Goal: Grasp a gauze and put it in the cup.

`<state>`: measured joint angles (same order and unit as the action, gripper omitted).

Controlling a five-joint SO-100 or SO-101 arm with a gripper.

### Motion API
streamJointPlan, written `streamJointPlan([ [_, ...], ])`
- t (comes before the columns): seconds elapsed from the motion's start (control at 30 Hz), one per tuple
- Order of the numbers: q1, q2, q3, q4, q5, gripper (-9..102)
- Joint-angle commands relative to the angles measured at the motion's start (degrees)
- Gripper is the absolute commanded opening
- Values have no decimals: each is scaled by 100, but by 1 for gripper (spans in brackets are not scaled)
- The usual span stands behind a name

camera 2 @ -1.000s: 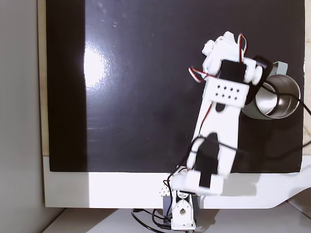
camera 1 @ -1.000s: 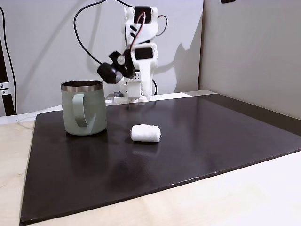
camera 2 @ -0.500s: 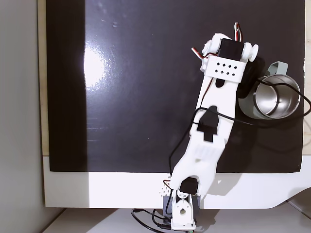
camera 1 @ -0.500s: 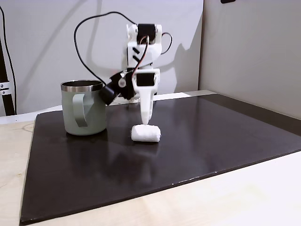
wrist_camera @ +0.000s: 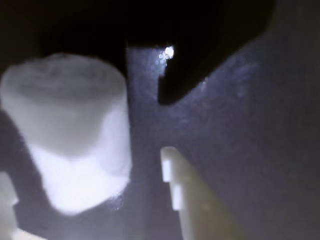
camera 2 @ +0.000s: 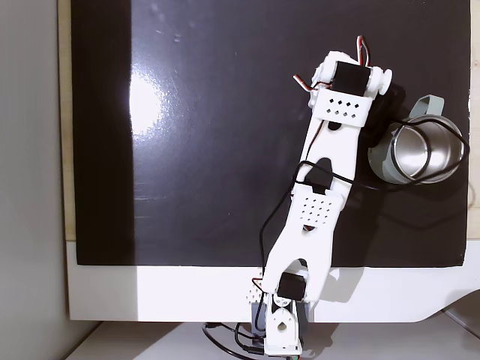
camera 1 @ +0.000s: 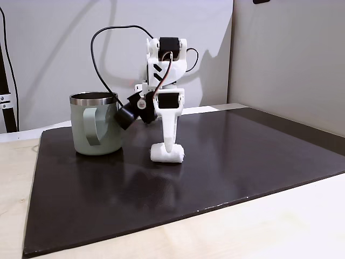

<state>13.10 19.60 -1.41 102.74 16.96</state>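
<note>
Gauze (camera 1: 167, 153) is lying on its side just right of the cup (camera 1: 96, 123) in a fixed view, long axis across; gripper (wrist_camera: 87, 182) is straddling it, fingers spread, not yet pinching.

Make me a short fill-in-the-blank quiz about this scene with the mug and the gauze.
The gauze lies on a ____ mat.
The cup stands ____, its mouth facing up.
In the fixed view from the table's edge, the cup is to the ____ of the gauze.
The cup's colour is pale ____.

Answers: black; upright; left; green
</note>
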Motion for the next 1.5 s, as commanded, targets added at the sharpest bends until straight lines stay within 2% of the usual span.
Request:
streamJointPlan([
  [0.0, 53, -88, -352, 35, 18, 32],
  [0.17, 44, -316, -492, 26, 35, 28],
  [0.53, 105, -378, -492, 18, 132, 7],
  [0.77, 70, 158, -79, 18, 149, 4],
  [1.2, -211, 2812, 1696, -9, 193, 3],
  [1.47, -220, 4166, 2197, 0, 167, 3],
])
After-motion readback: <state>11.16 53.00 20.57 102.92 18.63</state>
